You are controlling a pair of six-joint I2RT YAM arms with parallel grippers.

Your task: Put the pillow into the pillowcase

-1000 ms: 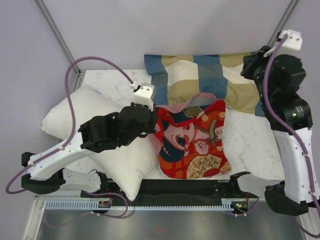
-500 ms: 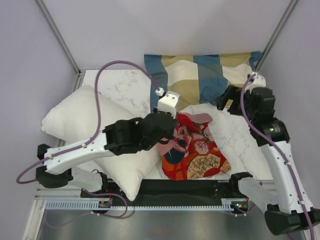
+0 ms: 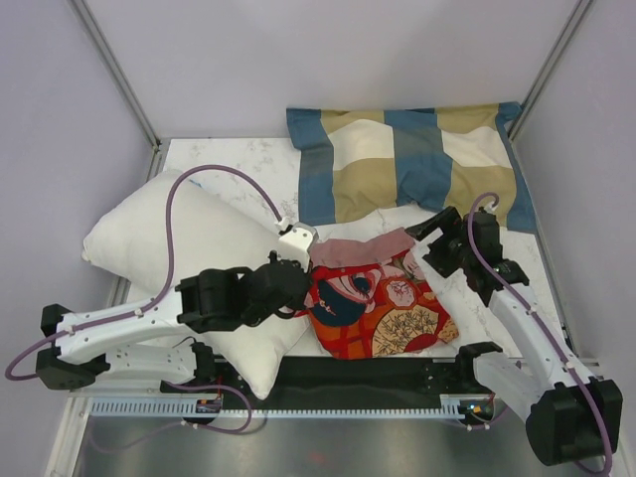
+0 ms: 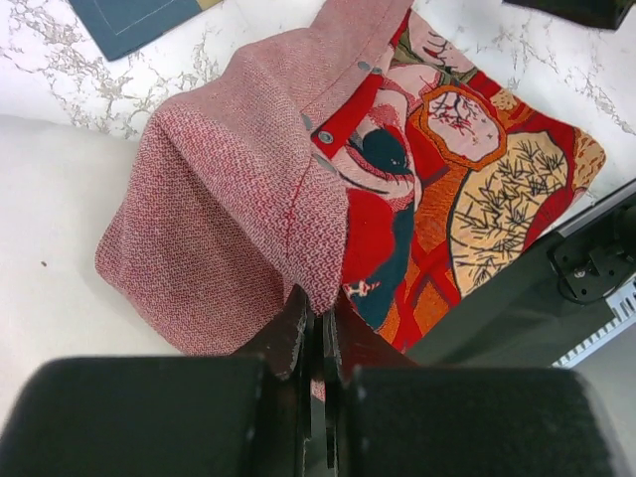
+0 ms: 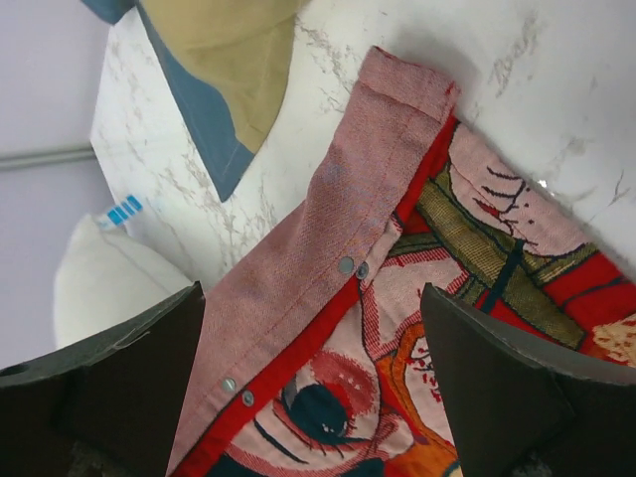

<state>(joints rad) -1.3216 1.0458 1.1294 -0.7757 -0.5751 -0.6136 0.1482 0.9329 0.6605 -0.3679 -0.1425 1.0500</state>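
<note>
A blue, tan and cream checked cloth [image 3: 412, 159] lies on a white marbled table [image 3: 234, 164], well ahead of the fingers of the right gripper [image 5: 313, 298]. A small blue label [image 5: 124, 212] sits on the table, beyond the left-hand finger.

I see a red printed pillowcase [image 4: 457, 179] of coarse-woven matt cloth, a smooth white fabric pillow [image 3: 159, 234], a white marbled tabletop [image 3: 234, 164].

Left arm [image 3: 119, 320] hides part of pillow [image 3: 159, 234]
</note>
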